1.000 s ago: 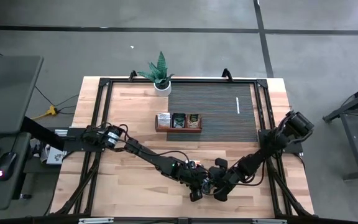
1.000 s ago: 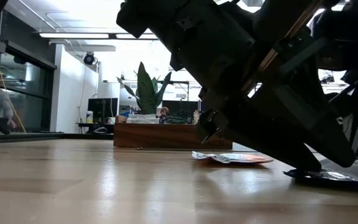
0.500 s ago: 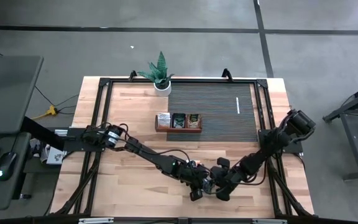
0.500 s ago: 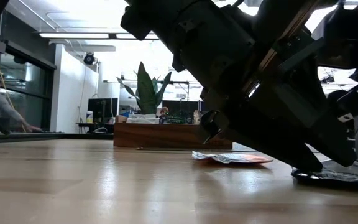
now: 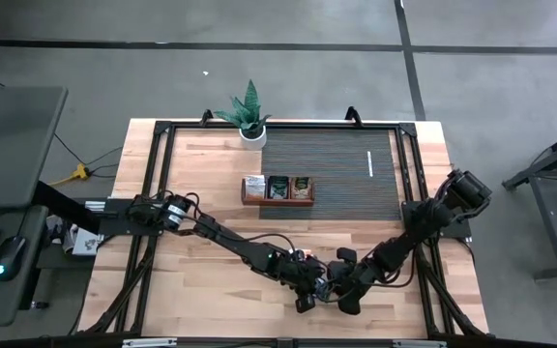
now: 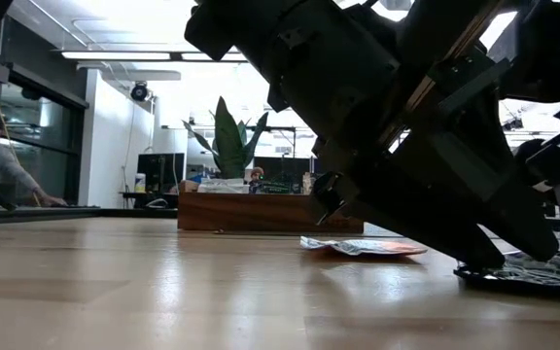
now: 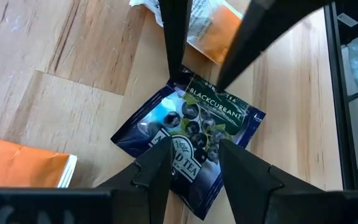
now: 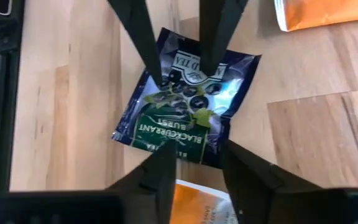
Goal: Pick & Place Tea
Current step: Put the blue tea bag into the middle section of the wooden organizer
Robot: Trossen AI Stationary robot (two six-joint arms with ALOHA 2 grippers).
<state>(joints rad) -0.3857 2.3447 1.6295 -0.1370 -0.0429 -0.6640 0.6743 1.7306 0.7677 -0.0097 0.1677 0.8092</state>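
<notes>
Progress is judged partial: sachets are already seen in the tray [image 5: 277, 189] at twelve o'clock, while a blackcurrant sachet [image 7: 188, 140] lies on the bench [image 5: 201, 164] at six o'clock, straddled ungripped by the parted left tool [image 7: 191, 146] and right tool [image 8: 194, 152].

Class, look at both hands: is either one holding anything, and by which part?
Nothing is gripped: the left hand and right hand stand open over opposite edges of the blackcurrant tea bag.

A blackcurrant sachet [image 7: 188, 140] was laid flat on the table [image 5: 191, 280] near its front edge, flanked by the left gripper [image 7: 193, 144] and right gripper [image 8: 197, 152], the tray [image 5: 277, 189] well behind.
</notes>
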